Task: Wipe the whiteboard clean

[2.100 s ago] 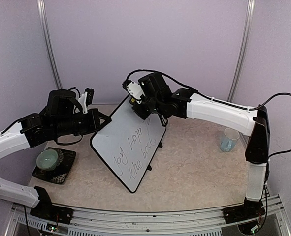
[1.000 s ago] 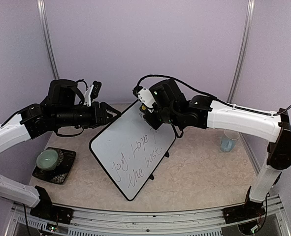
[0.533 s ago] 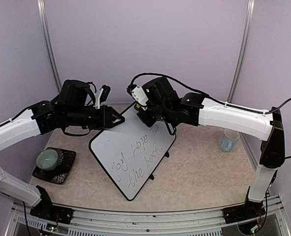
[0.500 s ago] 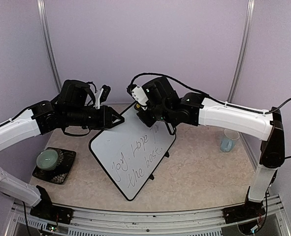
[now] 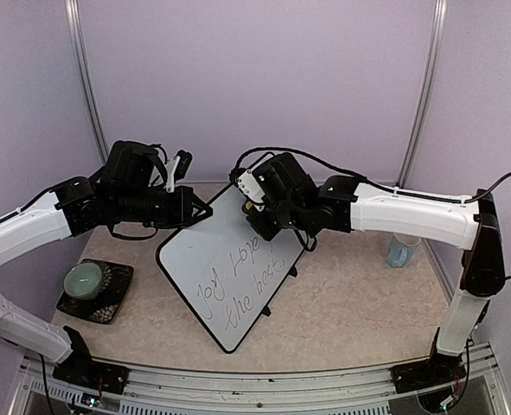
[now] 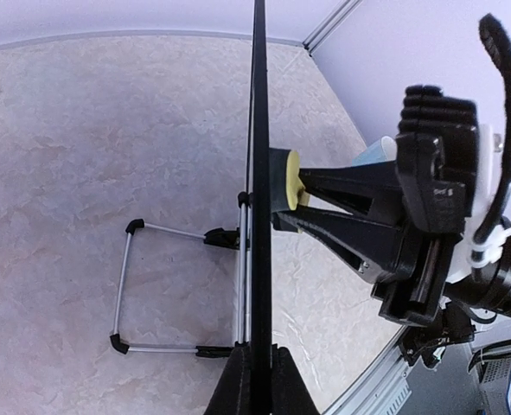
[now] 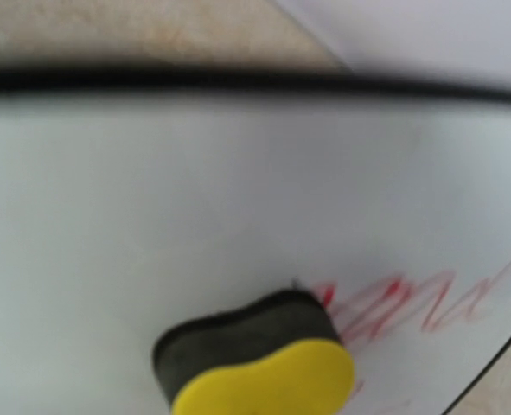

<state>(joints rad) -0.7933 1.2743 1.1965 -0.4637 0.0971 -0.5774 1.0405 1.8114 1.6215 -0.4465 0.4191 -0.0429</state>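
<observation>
The whiteboard (image 5: 205, 256) leans tilted on its wire stand at the table's middle, with handwriting across its lower half. My left gripper (image 5: 201, 212) is shut on the board's upper left edge; the left wrist view shows that black edge (image 6: 259, 130) running straight up from between my fingers (image 6: 234, 391). My right gripper (image 5: 258, 221) is shut on a yellow and black sponge eraser (image 7: 255, 363), pressing it flat against the board's face (image 7: 151, 190) at the start of a red scribble (image 7: 393, 307). In the left wrist view the eraser (image 6: 291, 180) touches the board from the right.
A pale green cup (image 5: 84, 278) on a black coaster (image 5: 115, 298) sits at the near left. A light blue cup (image 5: 400, 251) stands at the right, behind the right arm. The board's wire stand (image 6: 179, 287) rests on the table behind the board.
My left gripper has closed on the board's edge. My right gripper has come down a little with the eraser, onto the board's upper part.
</observation>
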